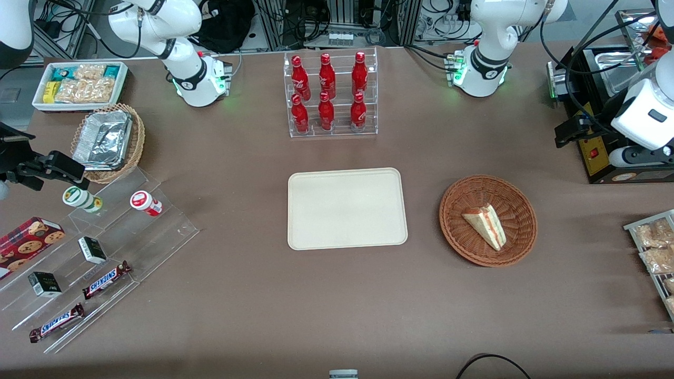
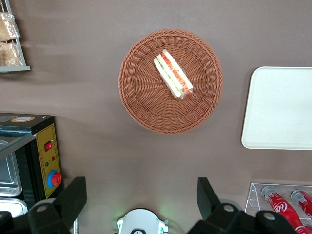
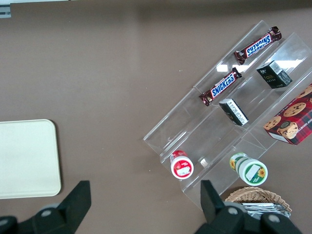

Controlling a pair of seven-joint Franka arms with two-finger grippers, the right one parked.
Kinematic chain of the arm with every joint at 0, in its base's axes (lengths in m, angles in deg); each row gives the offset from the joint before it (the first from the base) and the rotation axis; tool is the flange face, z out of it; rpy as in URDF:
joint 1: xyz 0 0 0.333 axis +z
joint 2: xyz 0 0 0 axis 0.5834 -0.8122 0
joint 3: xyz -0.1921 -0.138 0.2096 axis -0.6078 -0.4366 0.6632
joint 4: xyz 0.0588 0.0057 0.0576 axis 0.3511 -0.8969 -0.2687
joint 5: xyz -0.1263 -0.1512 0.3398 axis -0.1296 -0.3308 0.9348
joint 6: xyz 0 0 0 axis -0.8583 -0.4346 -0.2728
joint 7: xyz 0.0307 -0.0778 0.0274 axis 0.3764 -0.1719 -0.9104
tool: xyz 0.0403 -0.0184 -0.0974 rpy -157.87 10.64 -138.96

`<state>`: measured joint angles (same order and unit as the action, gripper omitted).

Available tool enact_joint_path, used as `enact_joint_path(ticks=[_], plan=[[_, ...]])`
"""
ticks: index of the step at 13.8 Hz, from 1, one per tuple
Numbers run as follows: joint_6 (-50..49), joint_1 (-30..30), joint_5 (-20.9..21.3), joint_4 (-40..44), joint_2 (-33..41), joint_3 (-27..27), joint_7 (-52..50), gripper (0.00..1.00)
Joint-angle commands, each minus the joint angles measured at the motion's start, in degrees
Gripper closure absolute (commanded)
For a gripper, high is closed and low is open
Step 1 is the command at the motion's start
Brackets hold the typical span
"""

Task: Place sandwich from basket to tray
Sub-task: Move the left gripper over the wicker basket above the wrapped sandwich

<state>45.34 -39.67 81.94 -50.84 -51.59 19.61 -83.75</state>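
A wide surface (image 1: 253, 316) covered in matte brown cloth carries everything. Near its middle lies the flat rectangular cream-beige plastic tray (image 1: 347, 208) with rounded corners, nothing on it. Beside the tray, toward the working arm's end of the surface, sits the round reddish-brown woven wicker basket (image 1: 521, 239), and in it lies the small triangular sandwich (image 1: 485, 225) of pale white bread, its red-orange and green filling showing along the cut edge; the wrist view shows the same wedge (image 2: 173, 74) resting a little off the basket's centre.

The left arm's hand (image 2: 141, 197) hangs high above the surface, farther from the front camera than the basket and well apart from it, its two dark fingers (image 2: 73, 195) spread wide with nothing between them.

Farther from the front camera than the tray stands a clear acrylic rack of six red cola bottles (image 1: 329, 92). Toward the parked arm's end are a clear stepped acrylic display (image 1: 105, 252) with Snickers bars (image 1: 105, 279), small dark boxes, two small jars and a red cookie box (image 1: 26, 243), a lighter tan wicker basket holding a crumpled foil container (image 1: 102, 141), and a white bin of packaged snacks (image 1: 81, 84). At the working arm's end stand a black machine with a yellow panel (image 1: 592, 152) and a wire rack of bagged snacks (image 1: 655, 247). Above the surface's edge farthest from the camera, cables and metal frames fill the room.
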Motion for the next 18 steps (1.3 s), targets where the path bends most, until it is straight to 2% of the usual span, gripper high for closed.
enact_joint_path(ticks=[1,7,14,18], plan=[[-0.46,0.02,0.77,0.13,-0.11,-0.24,0.49,0.0],[1.11,-0.24,0.78,-1.54,-4.06,-0.33,-0.21,0.0],[21.31,-1.04,0.86,-17.69,-4.77,-0.59,-11.71,0.0],[24.85,-1.56,0.6,-19.82,-5.73,-0.68,-16.9,0.0]])
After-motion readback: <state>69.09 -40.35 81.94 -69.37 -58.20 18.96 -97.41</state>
